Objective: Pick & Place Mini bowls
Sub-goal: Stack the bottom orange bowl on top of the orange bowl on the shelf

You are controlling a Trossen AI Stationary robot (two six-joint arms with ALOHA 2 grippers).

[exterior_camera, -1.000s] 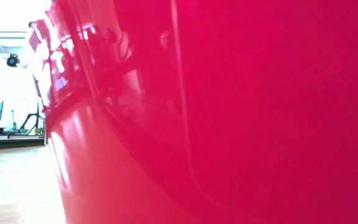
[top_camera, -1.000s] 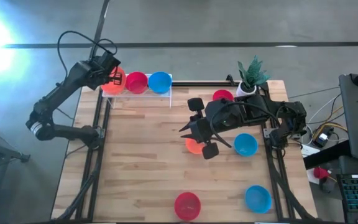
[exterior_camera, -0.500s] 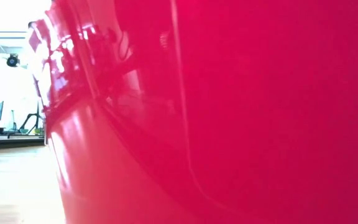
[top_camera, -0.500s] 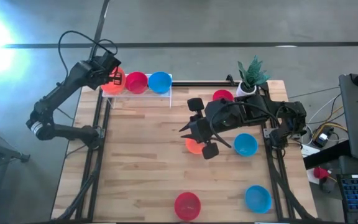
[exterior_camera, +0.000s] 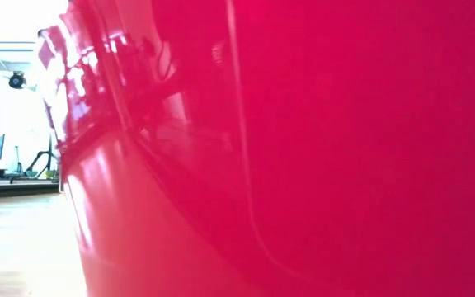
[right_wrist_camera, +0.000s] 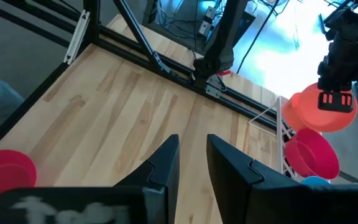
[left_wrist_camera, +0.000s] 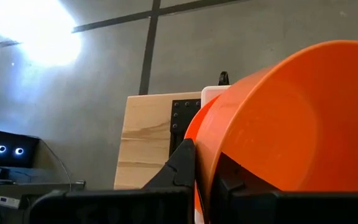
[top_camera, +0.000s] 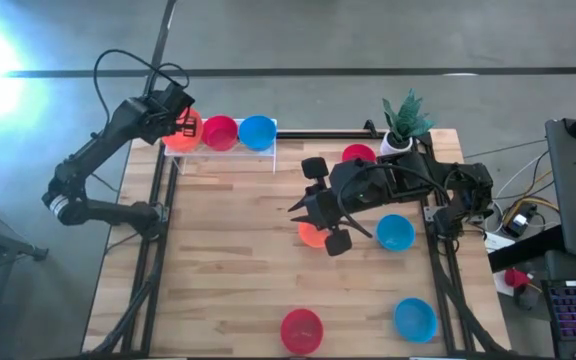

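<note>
While left gripper pinches orange bowl, right gripper spread over wooden table; grey floor around.

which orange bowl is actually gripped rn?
The orange bowl at the rack end, rim pinched by the left end effector. One other orange bowl sits on the rack, another on the table.

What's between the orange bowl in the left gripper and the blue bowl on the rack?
One red bowl, sitting between the orange bowl and the blue bowl on the rack. The high view shows it.
</note>
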